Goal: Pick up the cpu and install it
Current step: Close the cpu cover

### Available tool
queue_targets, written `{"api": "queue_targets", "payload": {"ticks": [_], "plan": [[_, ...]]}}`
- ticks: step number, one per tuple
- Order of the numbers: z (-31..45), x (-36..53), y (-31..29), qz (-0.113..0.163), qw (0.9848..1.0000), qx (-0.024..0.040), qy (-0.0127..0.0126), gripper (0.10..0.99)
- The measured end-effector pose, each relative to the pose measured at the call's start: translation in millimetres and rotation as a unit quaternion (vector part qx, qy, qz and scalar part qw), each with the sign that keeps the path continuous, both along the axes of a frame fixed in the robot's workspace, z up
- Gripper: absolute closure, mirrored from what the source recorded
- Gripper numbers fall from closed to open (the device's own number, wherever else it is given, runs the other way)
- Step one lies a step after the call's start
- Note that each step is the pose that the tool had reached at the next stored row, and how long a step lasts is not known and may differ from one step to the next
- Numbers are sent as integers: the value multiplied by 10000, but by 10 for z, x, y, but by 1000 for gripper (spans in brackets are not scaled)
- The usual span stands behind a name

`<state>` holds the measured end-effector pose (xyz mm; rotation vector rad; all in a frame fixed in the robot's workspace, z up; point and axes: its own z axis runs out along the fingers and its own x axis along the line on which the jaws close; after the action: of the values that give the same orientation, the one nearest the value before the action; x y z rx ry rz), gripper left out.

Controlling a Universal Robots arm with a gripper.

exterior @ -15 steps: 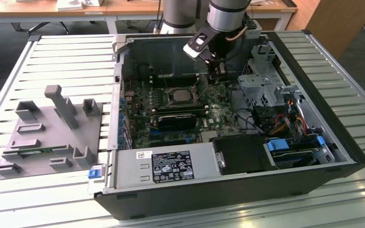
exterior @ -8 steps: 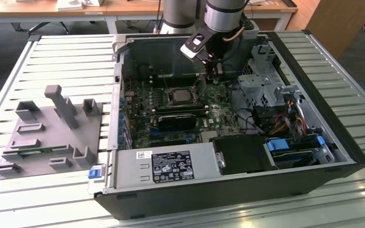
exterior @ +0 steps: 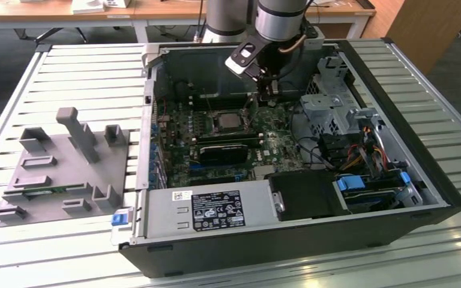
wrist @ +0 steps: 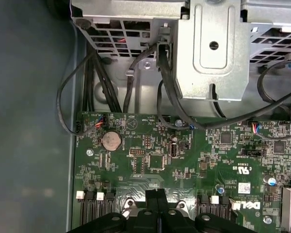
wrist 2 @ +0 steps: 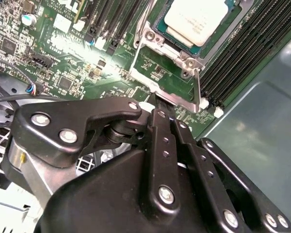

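The cpu (exterior: 228, 122), a silver square chip, lies in the socket in the middle of the motherboard (exterior: 275, 147) inside the open computer case. The second wrist view shows the cpu (wrist 2: 199, 19) with the socket's metal frame (wrist 2: 157, 53) around it. My gripper (exterior: 269, 97) hangs over the board to the exterior view's right of the socket. Its black fingers (wrist: 152, 201) are pressed together and shut, with nothing between them. The fingertips (wrist 2: 157, 108) sit right at the edge of the metal frame, apart from the cpu.
The case walls (exterior: 152, 120) surround the board. A metal drive cage (exterior: 335, 108) and cables (wrist: 169, 92) stand close to the gripper. The power supply (exterior: 206, 210) is at the front. A grey fixture (exterior: 62, 168) stands at the exterior view's left.
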<state>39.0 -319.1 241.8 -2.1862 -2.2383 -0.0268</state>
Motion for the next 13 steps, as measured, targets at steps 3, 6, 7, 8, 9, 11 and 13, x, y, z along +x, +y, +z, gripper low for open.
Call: {"api": "queue_targets", "payload": {"ticks": [3, 6, 7, 8, 9, 11, 13], "plan": [[-5, -24, 0, 0, 10000, 0, 0, 980], [-14, -46, 0, 0, 10000, 0, 0, 980], [-17, -52, 0, 0, 10000, 0, 0, 980], [-20, -57, 0, 0, 10000, 0, 0, 980], [-24, -59, 0, 0, 10000, 0, 0, 980], [-37, -68, 0, 0, 10000, 0, 0, 980], [-52, -81, 0, 0, 10000, 0, 0, 980]]}}
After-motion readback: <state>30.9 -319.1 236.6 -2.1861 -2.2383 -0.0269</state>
